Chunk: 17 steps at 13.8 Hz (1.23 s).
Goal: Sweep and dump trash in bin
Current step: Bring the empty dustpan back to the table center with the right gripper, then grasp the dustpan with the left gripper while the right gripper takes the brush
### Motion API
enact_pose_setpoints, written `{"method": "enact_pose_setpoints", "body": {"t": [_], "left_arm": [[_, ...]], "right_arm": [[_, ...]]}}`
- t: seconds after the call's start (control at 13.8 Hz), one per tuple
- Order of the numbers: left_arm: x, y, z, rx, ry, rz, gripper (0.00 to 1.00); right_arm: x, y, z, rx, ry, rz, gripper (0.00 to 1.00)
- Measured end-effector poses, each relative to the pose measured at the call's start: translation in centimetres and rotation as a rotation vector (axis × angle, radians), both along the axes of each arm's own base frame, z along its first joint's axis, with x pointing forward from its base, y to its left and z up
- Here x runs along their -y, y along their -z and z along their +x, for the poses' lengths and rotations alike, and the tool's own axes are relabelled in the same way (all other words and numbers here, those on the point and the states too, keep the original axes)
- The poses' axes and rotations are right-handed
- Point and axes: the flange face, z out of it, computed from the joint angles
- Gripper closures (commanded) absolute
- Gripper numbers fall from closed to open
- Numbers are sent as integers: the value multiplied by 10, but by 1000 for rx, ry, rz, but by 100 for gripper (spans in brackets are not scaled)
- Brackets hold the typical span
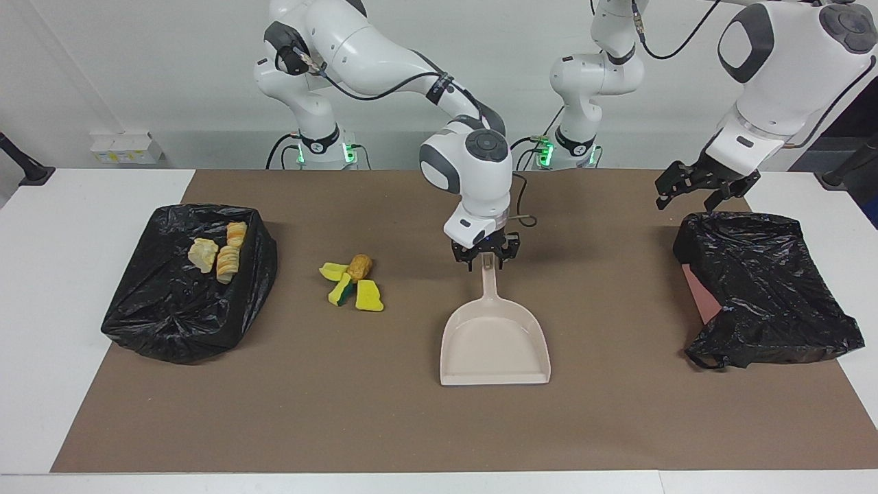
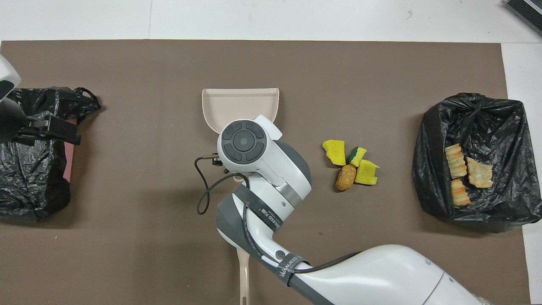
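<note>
**Standing over the dustpan, 2 bins either side**

Counting from where I stand: 2 black-bagged bins, 1 dustpan, 7 scraps of trash, 2 arms. The dustpan (image 1: 494, 339) lies flat on the brown mat (image 1: 343, 412) in the middle of the counter (image 1: 41, 343), its handle pointing toward the robots and its wide mouth pointing away from them.

The loose trash (image 1: 352, 281) is a tight cluster of 4 pieces on the mat: 3 yellow sponge pieces, 1 of them green-backed, and 1 brown lump (image 2: 346, 177) touching them. It sits beside the dustpan, toward the right arm's end of the counter, clearly apart from the pan. Another 3 pale bread-like chunks (image 1: 218, 252) rest on top of the black bin (image 1: 188, 281) at that same end. The second black bin (image 1: 765, 288) sits at the left arm's end, with a pink edge showing under its bag.

The right gripper (image 1: 485, 259) is over the tip of the dustpan handle, its fingers parted with 1 on each side of the handle; I cannot tell whether they touch it. The left gripper (image 1: 699, 189) hangs near the second black bin, fingers spread wide, holding nothing. A thin beige handle (image 2: 242, 275) shows on the mat under the right arm in the overhead view.
</note>
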Motion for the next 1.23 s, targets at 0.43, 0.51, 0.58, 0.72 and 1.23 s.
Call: {"method": "enact_pose_setpoints", "body": {"t": [0.43,0.51,0.58,0.72,1.23], "left_arm": [[75,28,1,-1,29,4,0],[95,37,1,-3,19,6,0],[116,47,1,-3,15,8,0],[155,65,2,0,4,10,0],[260,144,-14,8,8,10,0]], "right_arm": [[9,-42,-108,-57,-36,-24,0],[8,-39,-132,-82,-47,-28,0],[6,-34,-155,-109,-57,-32,0],[4,-21,-199,-155,-81,-43,0],[3,44,-264,-148,-115,-44,0]]}}
